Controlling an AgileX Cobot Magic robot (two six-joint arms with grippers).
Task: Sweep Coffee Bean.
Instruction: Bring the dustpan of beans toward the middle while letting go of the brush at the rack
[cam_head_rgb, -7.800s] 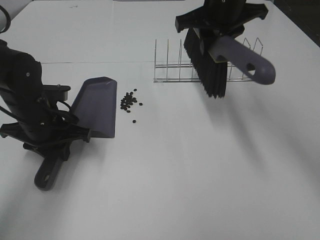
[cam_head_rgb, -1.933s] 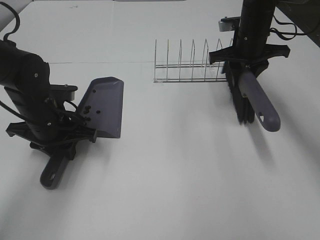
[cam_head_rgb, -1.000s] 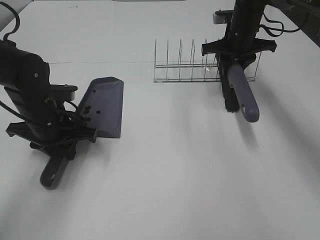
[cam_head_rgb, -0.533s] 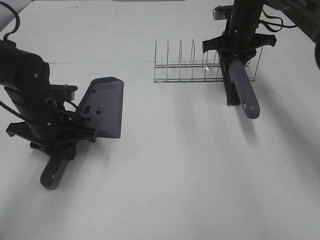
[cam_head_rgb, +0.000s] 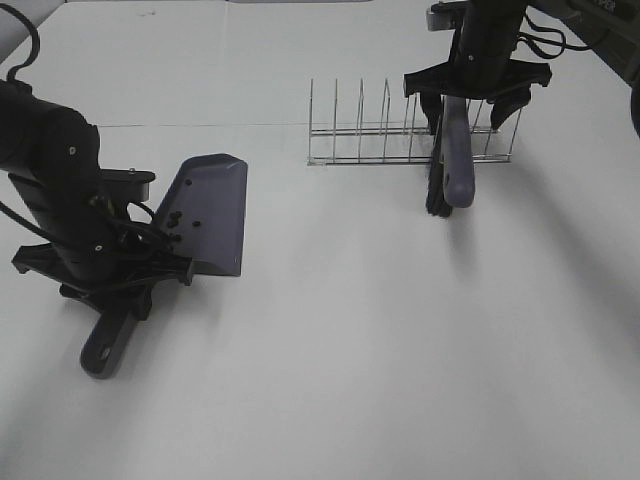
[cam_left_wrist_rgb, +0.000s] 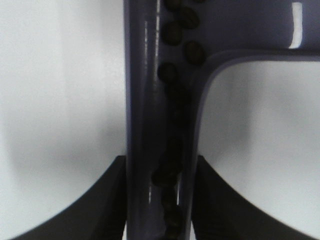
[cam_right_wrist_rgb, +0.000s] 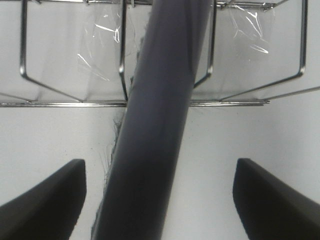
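Dark oval coffee beans (cam_left_wrist_rgb: 192, 51) in dustpan (cam_left_wrist_rgb: 140, 100)

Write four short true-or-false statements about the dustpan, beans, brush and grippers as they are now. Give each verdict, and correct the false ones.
1. The left gripper is clamped on the handle of the grey-purple plastic dustpan. True.
2. The dark brown coffee beans lie scattered on the white table beside the dustpan. False: they sit inside the dustpan, many lined up along its handle channel.
3. The right gripper is shut on the black-bristled brush. False: its fingers stand wide apart on either side of the brush handle and do not touch it.
4. The brush is at the metal wire rack, far from the dustpan. True.
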